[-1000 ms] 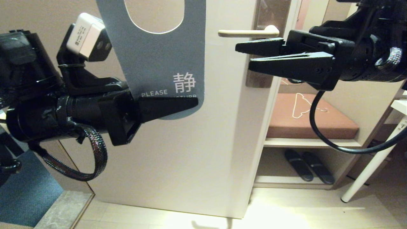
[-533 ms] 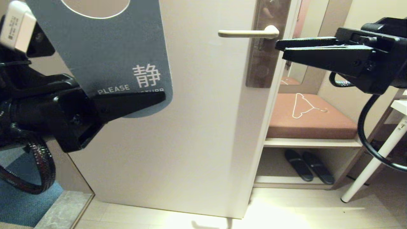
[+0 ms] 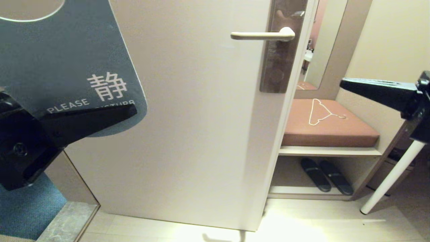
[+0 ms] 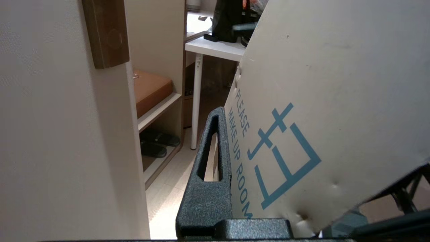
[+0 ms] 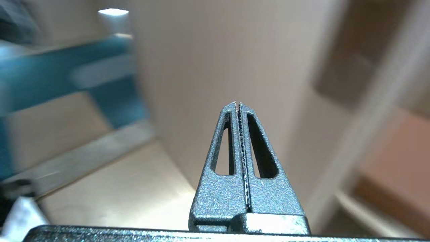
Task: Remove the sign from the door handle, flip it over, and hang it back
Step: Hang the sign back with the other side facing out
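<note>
**Head view, desk:** What holds the sign [image 3: 67, 60] at the left edge?

**Photographer:** The left end effector [image 3: 100, 114], clamped narrow on the sign's lower rim, just under the word "PLEASE". The blue-grey face looks toward the robot; the white "MAKE UP ROOM" face [image 4: 319, 101] shows in the left wrist view, turned toward the door [image 3: 195, 134].

**Desk:** And the door handle [image 3: 262, 34]?

**Photographer:** Bare. The sign is well apart from it, off to the left, its oval hole partly out of view at the top.

**Desk:** Why grip it low?

**Photographer:** My reading: it leaves the hole free for the lever.

**Desk:** The right arm?

**Photographer:** At the right edge beside the shelf with the brown cushion [image 3: 327, 126]. Its right end effector [image 5: 239, 106] is pressed fully together on nothing, clear of door and sign.

**Desk:** How far along?

**Photographer:** Removal looks done; the flip and rehang remain, judging by which face still points outward.
</note>
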You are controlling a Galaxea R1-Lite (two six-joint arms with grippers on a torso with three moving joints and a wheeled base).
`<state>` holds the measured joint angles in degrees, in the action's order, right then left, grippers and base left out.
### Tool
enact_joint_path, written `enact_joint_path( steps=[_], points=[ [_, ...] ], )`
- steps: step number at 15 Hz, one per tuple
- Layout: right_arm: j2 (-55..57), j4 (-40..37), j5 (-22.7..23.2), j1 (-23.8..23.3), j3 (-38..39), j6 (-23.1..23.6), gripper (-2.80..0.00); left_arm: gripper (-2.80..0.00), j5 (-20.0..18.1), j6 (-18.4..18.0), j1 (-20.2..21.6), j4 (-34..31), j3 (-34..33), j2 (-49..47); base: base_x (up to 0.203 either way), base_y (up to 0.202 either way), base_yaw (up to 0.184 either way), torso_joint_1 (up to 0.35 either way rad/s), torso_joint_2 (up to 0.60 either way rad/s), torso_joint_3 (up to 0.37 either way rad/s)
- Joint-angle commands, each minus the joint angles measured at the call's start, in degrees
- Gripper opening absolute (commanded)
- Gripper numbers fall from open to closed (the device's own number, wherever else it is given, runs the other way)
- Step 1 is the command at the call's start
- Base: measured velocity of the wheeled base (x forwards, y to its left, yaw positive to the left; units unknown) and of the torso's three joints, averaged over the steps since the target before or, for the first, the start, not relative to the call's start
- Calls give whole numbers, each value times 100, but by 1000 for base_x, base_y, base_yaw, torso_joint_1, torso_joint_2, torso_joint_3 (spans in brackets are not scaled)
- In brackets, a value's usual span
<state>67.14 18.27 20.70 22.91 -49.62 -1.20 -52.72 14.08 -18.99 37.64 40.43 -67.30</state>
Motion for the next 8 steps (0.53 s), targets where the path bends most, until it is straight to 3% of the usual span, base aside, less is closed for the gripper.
enact_joint_path(
  steps=[1,3,5,8],
  points=[
    [-1037,9,-625,-2,909,5,-280,-280,-20,14,21,17,-156,316,0,0,0,0,0,0],
    [-1673,5,-1349,-307,1812,-5,-280,-280,-27,15,92,-1,-292,479,0,0,0,0,0,0],
    [-2144,44,-1933,-1005,2546,-32,-280,-280,-36,14,187,-58,-444,630,0,0,0,0,0,0],
    [-2868,78,-2254,-2116,3479,-36,-280,-280,-30,8,283,-209,-669,919,0,0,0,0,0,0]
  ],
)
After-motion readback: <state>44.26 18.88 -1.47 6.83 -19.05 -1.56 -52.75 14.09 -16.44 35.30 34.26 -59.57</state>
